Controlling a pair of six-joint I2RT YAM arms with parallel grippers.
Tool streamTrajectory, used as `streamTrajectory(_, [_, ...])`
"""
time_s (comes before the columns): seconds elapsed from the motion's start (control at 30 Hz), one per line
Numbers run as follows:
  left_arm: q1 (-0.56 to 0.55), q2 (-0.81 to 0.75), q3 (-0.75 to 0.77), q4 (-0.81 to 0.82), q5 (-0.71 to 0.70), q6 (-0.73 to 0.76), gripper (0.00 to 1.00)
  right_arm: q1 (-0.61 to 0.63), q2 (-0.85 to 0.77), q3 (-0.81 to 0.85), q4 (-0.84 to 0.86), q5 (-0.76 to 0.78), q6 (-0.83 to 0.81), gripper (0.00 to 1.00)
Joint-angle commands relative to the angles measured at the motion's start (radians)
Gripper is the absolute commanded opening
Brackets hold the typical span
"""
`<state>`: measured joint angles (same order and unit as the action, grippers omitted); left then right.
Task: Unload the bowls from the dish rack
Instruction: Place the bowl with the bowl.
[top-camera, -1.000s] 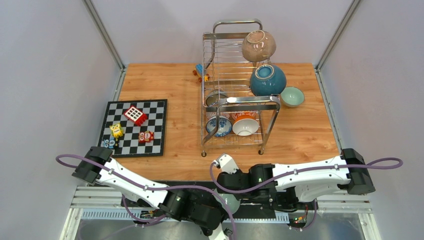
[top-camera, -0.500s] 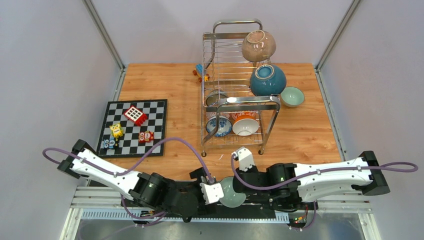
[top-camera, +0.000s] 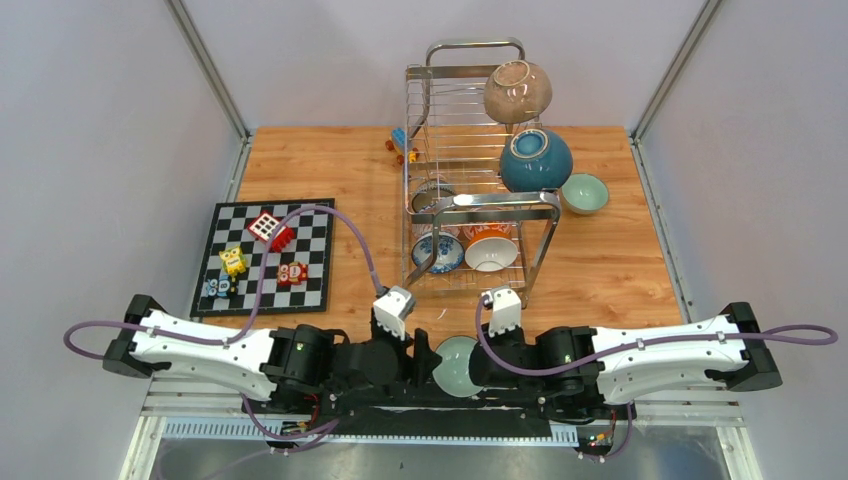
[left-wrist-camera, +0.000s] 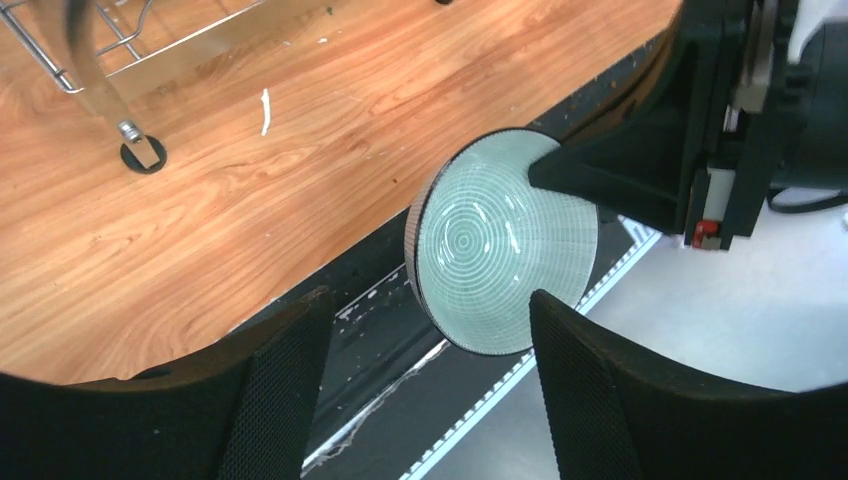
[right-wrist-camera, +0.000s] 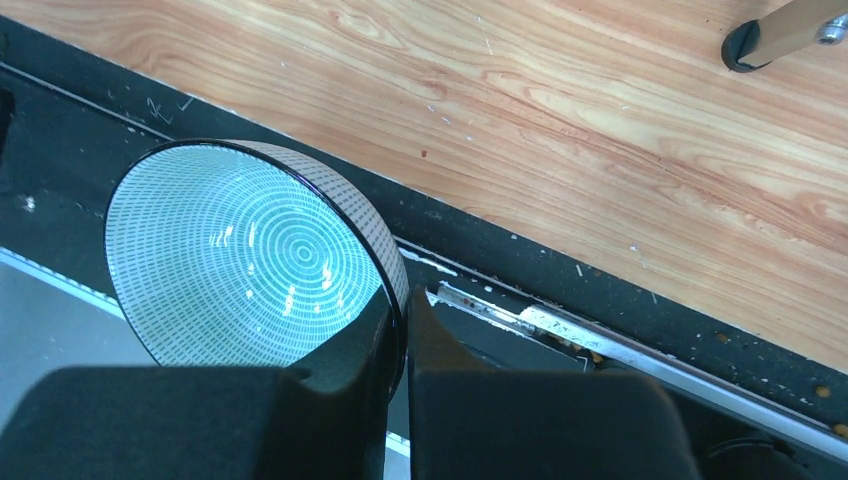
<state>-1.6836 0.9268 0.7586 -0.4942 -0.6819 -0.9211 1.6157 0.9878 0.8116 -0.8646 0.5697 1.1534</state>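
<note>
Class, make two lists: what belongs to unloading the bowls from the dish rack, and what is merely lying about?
Job in hand: dish rack; speckled brown bowl, dark teal bowl, blue-white bowl and orange-white bowl in it; mint green bowl beside it; ribbed pale green bowl in the right gripper.

Lying about: chequered board; toy blocks on it; coloured toy behind the rack.

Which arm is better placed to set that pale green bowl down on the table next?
Probably the right arm: its jaws are clamped on the rim of the green bowl, just off the near edge of the wooden table. The left arm has its jaws open facing the bowl, gripping nothing.
</note>
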Motion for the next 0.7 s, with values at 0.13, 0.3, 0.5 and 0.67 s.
streamTrajectory(0.13, [0.086, -0.010, -0.046, 0.086, 0.088, -0.116, 0.71, 0.012, -0.020, 0.000, 0.027, 0.081, 0.127, 0.03])
streamTrajectory(0.3, [0.090, 0.115, 0.035, 0.026, 0.123, -0.079, 0.69, 0.011, -0.018, 0.014, 0.028, 0.093, 0.153, 0.03])
streamTrajectory(0.5, [0.090, 0.207, 0.093, -0.074, 0.083, -0.105, 0.56, 0.012, -0.019, 0.024, 0.026, 0.093, 0.155, 0.03])
streamTrajectory(0.67, [0.090, 0.229, 0.101, -0.098, 0.053, -0.119, 0.43, 0.012, -0.014, 0.026, 0.020, 0.096, 0.166, 0.03])
